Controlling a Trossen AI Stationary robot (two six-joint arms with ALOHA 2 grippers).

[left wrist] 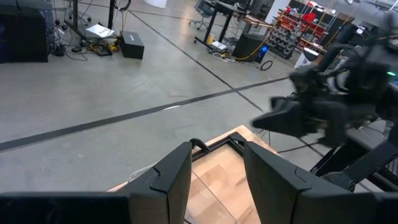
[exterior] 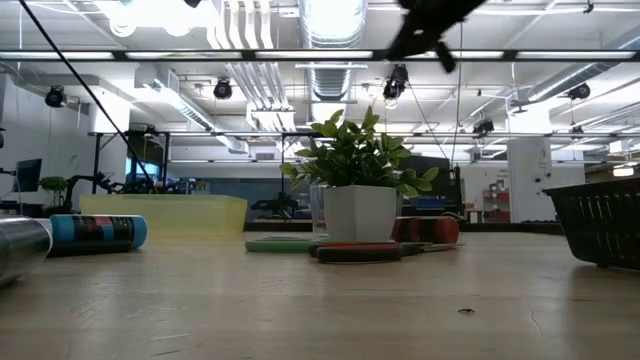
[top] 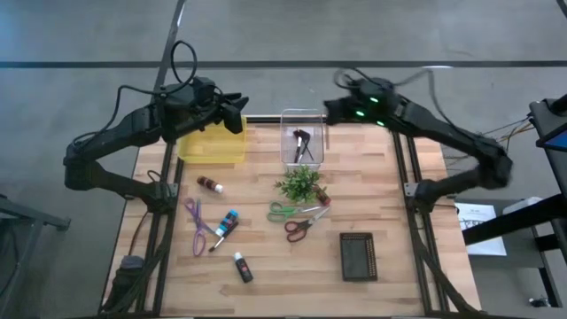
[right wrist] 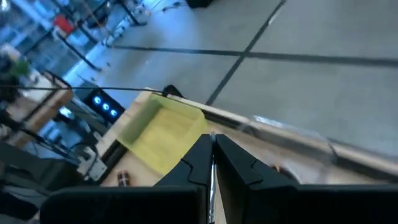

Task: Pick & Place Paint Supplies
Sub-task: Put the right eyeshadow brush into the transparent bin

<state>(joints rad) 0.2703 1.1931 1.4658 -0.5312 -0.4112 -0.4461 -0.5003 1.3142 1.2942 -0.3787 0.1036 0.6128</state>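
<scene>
Industrial lab hall: exposed ceiling ducts (exterior: 330,30), polished concrete floor (left wrist: 93,81), distant workbenches.

Legible text: none. Blue paint tube (exterior: 98,232) carries a dark label band, lettering too blurred to read. White paper sheet (top: 478,217) beside the worktop (top: 381,204) shows print too small to read. No brands, numbers or signs readable elsewhere.
</scene>
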